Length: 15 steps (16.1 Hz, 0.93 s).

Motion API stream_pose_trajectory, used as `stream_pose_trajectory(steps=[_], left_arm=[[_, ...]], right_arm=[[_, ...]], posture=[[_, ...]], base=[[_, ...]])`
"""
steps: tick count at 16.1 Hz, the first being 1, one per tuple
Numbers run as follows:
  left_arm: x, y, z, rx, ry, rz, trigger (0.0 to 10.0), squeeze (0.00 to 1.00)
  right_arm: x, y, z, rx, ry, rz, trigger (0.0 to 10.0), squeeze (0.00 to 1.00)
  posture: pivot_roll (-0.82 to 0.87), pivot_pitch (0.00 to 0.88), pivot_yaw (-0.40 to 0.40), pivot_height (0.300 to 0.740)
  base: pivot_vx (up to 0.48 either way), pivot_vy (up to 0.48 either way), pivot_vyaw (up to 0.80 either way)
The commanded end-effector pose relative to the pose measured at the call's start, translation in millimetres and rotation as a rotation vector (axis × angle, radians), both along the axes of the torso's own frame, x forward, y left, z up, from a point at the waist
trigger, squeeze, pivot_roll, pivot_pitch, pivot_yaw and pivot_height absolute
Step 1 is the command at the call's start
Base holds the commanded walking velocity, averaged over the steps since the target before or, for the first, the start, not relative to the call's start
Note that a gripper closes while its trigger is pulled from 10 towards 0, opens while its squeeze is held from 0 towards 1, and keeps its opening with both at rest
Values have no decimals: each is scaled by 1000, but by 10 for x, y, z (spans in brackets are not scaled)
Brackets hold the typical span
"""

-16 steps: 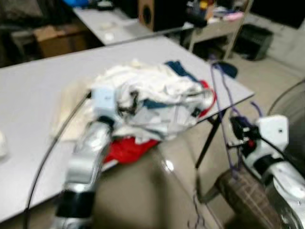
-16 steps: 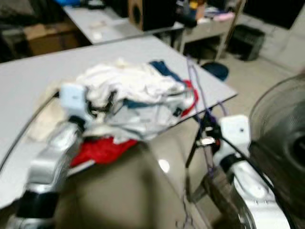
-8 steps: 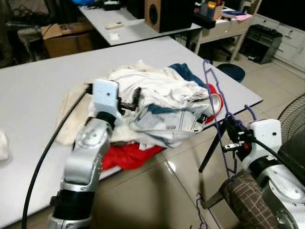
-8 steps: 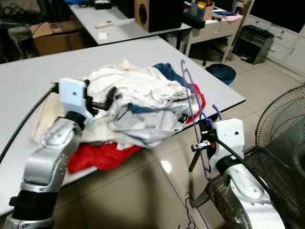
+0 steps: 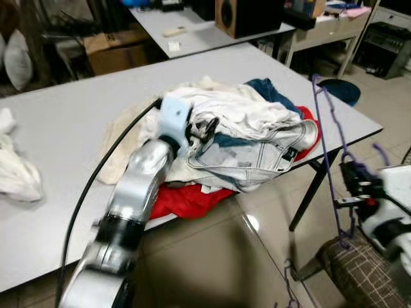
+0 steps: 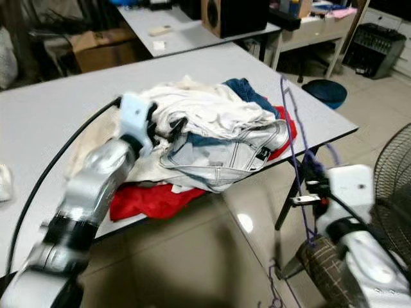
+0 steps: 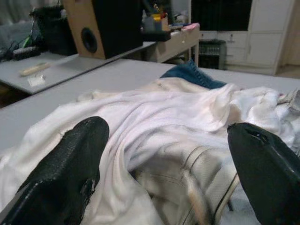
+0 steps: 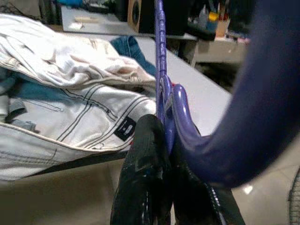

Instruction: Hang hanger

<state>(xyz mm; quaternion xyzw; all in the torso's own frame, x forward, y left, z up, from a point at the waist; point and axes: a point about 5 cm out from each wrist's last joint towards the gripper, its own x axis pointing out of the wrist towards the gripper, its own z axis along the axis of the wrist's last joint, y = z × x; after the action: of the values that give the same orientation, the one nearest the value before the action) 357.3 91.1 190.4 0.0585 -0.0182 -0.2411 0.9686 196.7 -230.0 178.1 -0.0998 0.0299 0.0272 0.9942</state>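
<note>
1. The left arm is a silver metal tube with a black band near its lower joint.
2. A pale, boxy wrist housing caps it.
3. A black cable runs along the left arm to that housing.
4. The left end effector has two broad, black, finely textured fingers.
5. The right arm carries a white wrist housing over a silver segment, with a thin black cable.

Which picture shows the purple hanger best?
The right eye view: the purple hanger stands tall beside the table, held by the right claw. The left eye view shows much the same. The right wrist view shows it close up, pinched in that claw.
</note>
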Motion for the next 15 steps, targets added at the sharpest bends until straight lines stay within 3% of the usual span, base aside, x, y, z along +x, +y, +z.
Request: stream_pose_trajectory(steps=[1, 5, 6, 7, 8, 11, 13, 15], left_arm=[[107, 23, -22, 13, 5, 14, 10000, 0], [317, 142, -109, 47, 51, 134, 10000, 0], [349, 207, -133, 15, 64, 140, 9373, 0], [337, 256, -138, -18, 66, 97, 1804, 0], [323, 357, -161, -2, 62, 75, 0, 0], [377, 518, -233, 5, 114, 178, 0, 0], [387, 443, -340, -29, 204, 146, 0, 0], [386, 388, -357, -37, 224, 121, 0, 0]], right_arm=[[-55, -41, 43, -12, -10, 18, 10000, 0], [-140, -105, 114, -38, 4, 51, 10000, 0], [-167, -111, 89, -35, 21, 76, 10000, 0], [-172, -102, 69, -42, 34, 95, 10000, 0], [-166, -81, 72, -37, 39, 128, 10000, 0], [-135, -80, 49, -41, 57, 162, 10000, 0], [-103, -65, 37, -45, 66, 190, 10000, 0], [-101, -55, 54, -43, 64, 205, 10000, 0]], posture=[[-165, 48, 100, 740], [-194, 36, 98, 740], [-192, 29, 94, 740], [-194, 19, 93, 740], [-189, 11, 89, 740], [-174, 0, 77, 740], [-166, 14, 95, 740], [-165, 19, 101, 740]], base=[[0, 0, 0], [0, 0, 0], [0, 0, 0], [0, 0, 0], [0, 0, 0], [0, 0, 0], [0, 0, 0], [0, 0, 0]])
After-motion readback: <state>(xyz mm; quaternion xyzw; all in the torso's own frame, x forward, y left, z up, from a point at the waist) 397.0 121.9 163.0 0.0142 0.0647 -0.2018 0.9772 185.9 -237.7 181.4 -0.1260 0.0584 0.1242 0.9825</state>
